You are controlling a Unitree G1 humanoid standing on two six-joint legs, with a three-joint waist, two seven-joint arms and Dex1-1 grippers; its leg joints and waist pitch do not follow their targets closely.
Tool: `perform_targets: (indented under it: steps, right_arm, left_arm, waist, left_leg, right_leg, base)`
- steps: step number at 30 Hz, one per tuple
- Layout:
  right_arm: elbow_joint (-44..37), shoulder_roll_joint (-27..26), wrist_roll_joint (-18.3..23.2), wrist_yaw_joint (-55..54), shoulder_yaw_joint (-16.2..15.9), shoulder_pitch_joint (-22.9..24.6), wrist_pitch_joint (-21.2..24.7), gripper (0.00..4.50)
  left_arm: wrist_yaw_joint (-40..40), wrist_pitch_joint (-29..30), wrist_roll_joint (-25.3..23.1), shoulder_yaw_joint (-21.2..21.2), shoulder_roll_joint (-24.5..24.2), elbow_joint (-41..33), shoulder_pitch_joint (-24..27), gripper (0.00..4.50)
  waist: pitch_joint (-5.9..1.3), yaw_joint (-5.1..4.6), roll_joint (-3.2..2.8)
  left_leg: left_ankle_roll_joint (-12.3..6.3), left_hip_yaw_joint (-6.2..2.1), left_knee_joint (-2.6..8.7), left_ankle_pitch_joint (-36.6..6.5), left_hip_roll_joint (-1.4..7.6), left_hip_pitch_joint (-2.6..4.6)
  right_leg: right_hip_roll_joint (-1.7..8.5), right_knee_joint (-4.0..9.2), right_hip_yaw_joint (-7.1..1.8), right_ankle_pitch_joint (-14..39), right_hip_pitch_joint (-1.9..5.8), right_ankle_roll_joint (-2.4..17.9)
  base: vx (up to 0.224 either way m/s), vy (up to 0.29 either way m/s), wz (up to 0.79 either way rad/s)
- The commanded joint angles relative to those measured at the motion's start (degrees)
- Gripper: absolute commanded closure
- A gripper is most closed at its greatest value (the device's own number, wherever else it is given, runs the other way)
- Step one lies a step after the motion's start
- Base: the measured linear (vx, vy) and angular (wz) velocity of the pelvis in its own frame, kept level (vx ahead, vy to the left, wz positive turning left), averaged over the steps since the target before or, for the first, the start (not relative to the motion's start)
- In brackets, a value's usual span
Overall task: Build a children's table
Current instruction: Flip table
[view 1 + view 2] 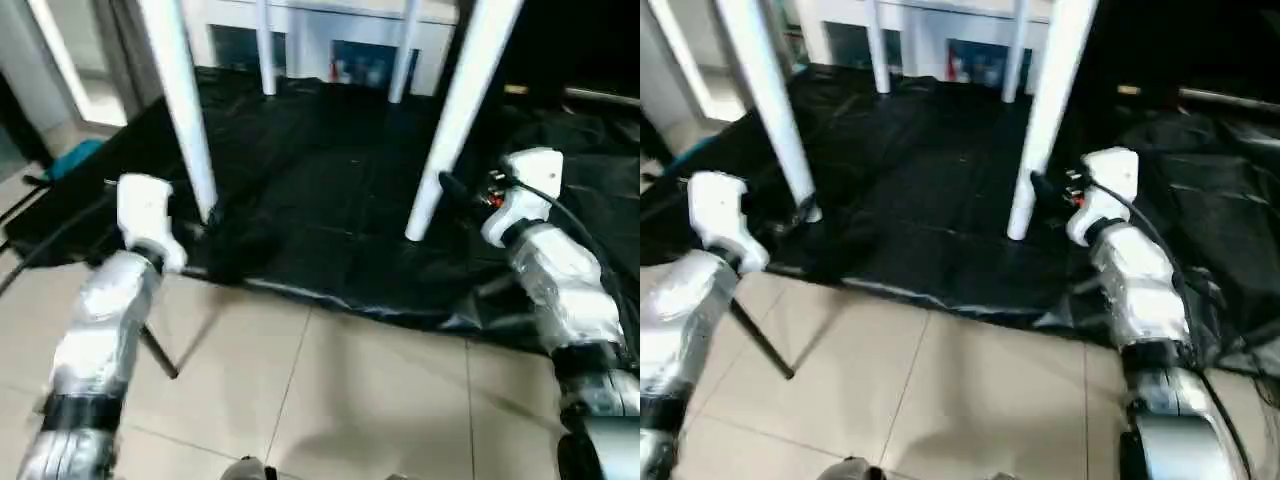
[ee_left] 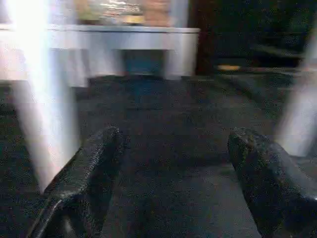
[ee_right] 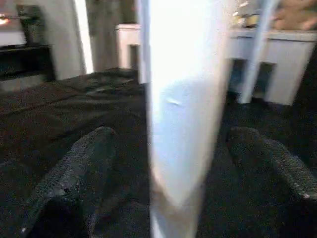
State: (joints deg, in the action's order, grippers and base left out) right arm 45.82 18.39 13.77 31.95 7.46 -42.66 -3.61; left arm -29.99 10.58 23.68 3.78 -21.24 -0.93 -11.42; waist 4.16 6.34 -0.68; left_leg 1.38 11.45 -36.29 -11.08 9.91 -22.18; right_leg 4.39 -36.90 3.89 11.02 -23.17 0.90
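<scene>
Children's table stands upright on its four white legs on a black sheet (image 1: 330, 200) spread over a work table (image 1: 330, 400); tabletop itself is above the head cam's frame, so just the legs show. Near-left leg (image 1: 182, 110) and near-right leg (image 1: 458, 120) slant down w/ feet planted on the sheet; the two far legs (image 1: 266, 50) sit further back, in front of a white cabinet (image 1: 300, 30) w/ glass doors.

Left end effector (image 2: 173, 163) is released: both black fingers (image 2: 84, 178) stand wide apart w/ nothing between them but dark sheet. The near-left leg is beside it, off to one side of the fingers (not between them, apart as far as can be told). From the head view the left wrist (image 1: 145, 215) hangs just left of that leg's foot.

Right end effector (image 3: 183, 163) is also spread wide, w/ the near-right leg (image 3: 183, 114) standing between its fingers (image 3: 74, 168); gaps show on both sides, so no contact. Right wrist (image 1: 525, 195) sits just right of that leg's lower end.

Thin dark rod (image 1: 158, 352) slants down from under the sheet to the tiles near the left forearm.
</scene>
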Motion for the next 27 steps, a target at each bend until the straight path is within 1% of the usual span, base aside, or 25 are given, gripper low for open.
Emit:
perform_targets:
  steps: [1,2,3,4,5,6,7,8,10,11,12,14,15,16,17,18,19,20,21,22,23,24,25,26,27]
  right_arm:
    - [8.0,0.3,-1.3,3.9,-0.5,-4.2,-2.3,0.62]
    - [10.1,0.4,-1.9,4.5,-0.8,-5.5,-2.8,0.62]
    - [10.1,0.4,-1.9,4.5,-0.8,-5.5,-2.8,0.62]
    - [13.3,0.6,-2.7,5.6,-1.3,-7.5,-3.8,0.62]
    - [13.9,0.7,-2.8,6.0,-1.4,-7.8,-4.0,0.62]
    - [14.7,0.8,-2.9,7.6,-1.7,-8.4,-4.2,0.62]
    - [14.8,0.8,-2.6,9.6,-1.9,-8.7,-4.0,0.62]
    - [14.3,0.8,-2.4,11.9,-2.3,-8.5,-3.7,0.62]
    - [13.7,0.8,-2.3,16.6,-3.2,-7.7,-4.2,0.62]
    - [13.3,0.8,-2.2,17.6,-3.5,-7.4,-4.2,0.62]
    - [12.5,0.8,-1.9,21.0,-4.1,-6.4,-4.5,0.62]
    - [11.2,0.7,-1.0,24.9,-4.4,-5.1,-3.9,0.62]
    - [11.1,0.7,-0.9,25.3,-4.4,-5.0,-3.9,0.62]
    - [10.7,0.6,-1.1,26.3,-4.6,-4.0,-4.9,0.62]
    - [11.1,0.6,-2.5,21.7,-4.0,-3.2,-8.4,0.62]
    - [11.2,0.5,-2.8,20.9,-3.8,-3.2,-9.0,0.62]
    - [12.3,0.4,-3.6,14.8,-2.4,-3.4,-11.4,0.62]
    - [12.5,0.3,-3.4,12.3,-1.5,-3.5,-11.5,0.62]
    - [12.5,0.3,-3.4,11.7,-1.3,-3.5,-11.5,0.62]
    - [12.1,0.4,-3.5,5.5,0.5,-3.2,-12.7,0.62]
    - [12.1,0.4,-3.5,5.5,0.5,-3.2,-12.7,0.62]
    - [10.0,0.2,-1.9,5.6,2.1,-1.9,-12.1,0.62]
    - [5.4,-0.3,1.1,6.8,4.3,1.4,-9.5,0.62]
    - [5.0,-0.3,1.3,7.0,4.5,1.6,-9.3,0.62]
    - [-1.9,-0.6,3.0,8.1,5.0,6.4,-5.9,0.62]
  left_arm:
    - [-3.1,5.0,4.1,-3.0,-1.5,-8.5,4.6,0.73]
    - [-3.4,6.2,4.8,-3.5,-1.9,-10.7,6.3,0.73]
    - [-3.4,6.2,4.8,-3.5,-1.9,-10.7,6.3,0.73]
    - [-3.5,7.9,5.6,-3.8,-2.2,-13.7,8.5,0.73]
    - [-3.5,8.1,5.7,-3.9,-2.2,-14.4,9.0,0.73]
    - [-3.4,8.5,5.6,-3.8,-2.4,-15.5,9.9,0.73]
    - [-3.3,8.7,5.5,-3.8,-2.5,-16.4,10.6,0.73]
    - [-3.3,8.9,5.6,-3.8,-2.6,-17.1,11.2,0.73]
    - [-2.9,9.8,6.3,-3.6,-2.6,-18.6,12.0,0.73]
    - [-2.8,9.8,6.4,-3.5,-2.5,-18.8,12.0,0.73]
    - [-2.4,10.3,6.8,-3.3,-2.3,-19.4,12.2,0.73]
    - [-1.8,10.8,7.5,-2.9,-1.6,-19.3,11.7,0.73]
    - [-1.7,10.8,7.6,-2.8,-1.6,-19.3,11.6,0.73]
    - [-1.6,11.2,7.7,-2.8,-1.1,-18.8,10.8,0.73]
    - [-0.7,11.3,6.9,-2.8,-0.3,-17.3,9.2,0.73]
    - [-0.6,11.2,6.7,-2.8,-0.2,-17.1,9.0,0.73]
    - [0.3,10.9,5.7,-2.8,0.5,-15.4,7.8,0.73]
    - [1.4,10.7,4.7,-2.9,0.8,-14.4,7.2,0.73]
    - [1.7,10.7,4.5,-2.9,0.9,-14.2,7.0,0.73]
    - [4.3,8.7,0.8,-3.2,1.4,-11.6,5.6,0.73]
    - [4.3,8.7,0.8,-3.2,1.4,-11.6,5.6,0.73]
    - [5.8,8.3,-0.5,-3.3,1.8,-10.5,4.8,0.73]
    - [8.4,6.5,-3.3,-3.5,2.4,-8.7,3.7,0.73]
    - [8.6,6.4,-3.5,-3.5,2.4,-8.6,3.6,0.73]
    - [12.3,6.6,-5.2,-2.9,3.6,-7.6,2.7,0.73]
  waist:
    - [-4.32,0.35,-0.09]
    - [-4.20,0.36,0.34]
    - [-4.20,0.36,0.34]
    - [-4.15,0.54,0.26]
    - [-4.02,0.44,0.20]
    - [-3.87,0.51,0.94]
    - [-3.88,0.62,0.92]
    - [-3.85,0.66,0.71]
    - [-3.80,0.53,0.88]
    - [-3.82,0.54,0.94]
    - [-3.84,0.51,0.90]
    - [-3.86,0.45,0.91]
    - [-3.91,0.34,0.95]
    - [-4.00,0.42,0.55]
    - [-4.08,0.28,0.00]
    - [-4.12,0.30,0.12]
    - [-4.14,0.28,0.27]
    - [-4.13,0.32,-0.02]
    - [-4.05,0.15,0.02]
    - [-3.92,0.08,-0.06]
    - [-4.05,-0.01,0.09]
    - [-4.15,-0.03,-0.24]
    - [-4.16,0.11,-0.40]
    - [-4.16,0.10,-0.24]
    - [-4.36,0.08,-0.18]
  left_leg:
    - [0.59,-2.04,4.91,-15.0,3.66,1.03]
    - [0.56,-1.87,5.09,-15.8,3.69,1.18]
    - [0.56,-1.87,5.09,-15.8,3.69,1.18]
    - [0.87,-1.80,5.01,-16.7,3.70,1.52]
    - [0.90,-1.98,5.11,-17.0,3.64,1.29]
    - [0.81,-1.79,5.22,-17.5,3.60,1.38]
    - [0.74,-1.96,5.26,-17.2,3.61,1.27]
    - [0.79,-2.08,5.25,-17.1,3.67,1.20]
    - [0.90,-2.09,5.33,-17.8,3.74,1.22]
    - [0.88,-2.09,5.32,-17.6,3.72,1.19]
    - [0.75,-2.12,5.36,-17.4,3.72,1.04]
    - [0.50,-2.07,5.32,-16.5,3.72,1.13]
    - [0.47,-2.06,5.31,-16.5,3.69,1.02]
    - [0.42,-2.06,5.23,-15.9,3.71,1.13]
    - [0.92,-2.00,5.18,-15.9,3.67,1.31]
    - [1.15,-1.97,5.25,-15.8,3.70,1.43]
    - [1.50,-1.86,5.18,-16.0,3.53,1.55]
    - [1.72,-1.95,5.17,-16.1,3.51,1.58]
    - [1.87,-1.95,5.27,-16.4,3.50,1.54]
    - [2.00,-2.06,5.36,-17.0,3.51,1.53]
    - [2.02,-1.98,5.18,-17.2,3.30,1.55]
    - [1.99,-2.03,5.24,-17.4,3.35,1.60]
    - [1.74,-2.01,5.23,-17.8,3.42,1.80]
    - [1.43,-2.01,5.24,-17.5,3.37,1.77]
    - [1.33,-2.17,5.26,-16.8,3.42,1.58]
  right_leg:
    - [4.76,4.29,-2.90,12.2,2.27,15.2]
    - [4.57,4.57,-2.87,13.4,2.10,15.0]
    - [4.57,4.57,-2.87,13.4,2.10,15.0]
    - [4.59,4.61,-2.98,15.1,1.84,14.5]
    - [4.59,4.62,-2.97,15.7,1.99,14.4]
    - [4.53,5.07,-3.02,17.5,1.90,13.5]
    - [4.66,4.98,-3.08,18.2,2.09,12.9]
    - [4.76,4.90,-3.11,18.4,2.08,12.6]
    - [4.71,5.04,-3.11,20.0,1.96,11.7]
    - [4.73,5.08,-3.11,19.9,1.98,11.5]
    - [4.67,5.02,-3.14,19.6,2.12,11.4]
    - [4.61,5.04,-3.23,18.4,2.00,11.4]
    - [4.53,4.90,-3.17,18.1,2.09,11.7]
    - [4.54,4.86,-3.20,17.2,2.00,12.0]
    - [4.35,4.83,-3.19,15.7,1.84,12.4]
    - [4.34,4.98,-3.15,15.5,1.76,12.5]
    - [4.29,4.99,-3.13,15.3,1.73,12.7]
    - [4.34,4.96,-3.13,15.5,1.71,12.7]
    - [4.23,5.05,-3.12,15.9,1.74,12.6]
    - [4.25,5.37,-3.16,17.1,1.77,11.8]
    - [4.13,5.27,-3.09,17.4,1.86,11.5]
    - [4.21,5.37,-3.15,17.3,1.94,11.0]
    - [4.04,5.46,-3.20,16.3,1.84,10.4]
    - [3.88,5.43,-3.22,15.5,1.89,10.1]
    - [4.01,5.09,-3.15,14.5,2.15,10.3]
  base:
    - [0.000,0.000,0.00]
    - [0.000,0.000,0.00]
    - [0.000,0.000,0.00]
    - [0.000,0.000,0.00]
    - [0.000,0.000,0.00]
    - [0.000,0.000,0.00]
    - [0.000,0.000,0.00]
    - [0.000,0.000,0.00]
    - [0.000,0.000,0.00]
    - [0.000,0.000,0.00]
    - [0.000,0.000,0.00]
    - [0.000,0.000,0.00]
    - [0.000,0.000,0.00]
    - [0.000,0.000,0.00]
    - [0.000,0.000,0.00]
    - [0.000,0.000,0.00]
    - [0.000,0.000,0.00]
    - [0.000,0.000,0.00]
    - [0.000,0.000,0.00]
    - [0.000,0.000,0.00]
    - [0.000,0.000,0.00]
    - [0.000,0.000,0.00]
    - [0.000,0.000,0.00]
    - [0.000,0.000,0.00]
    - [0.000,0.000,0.00]
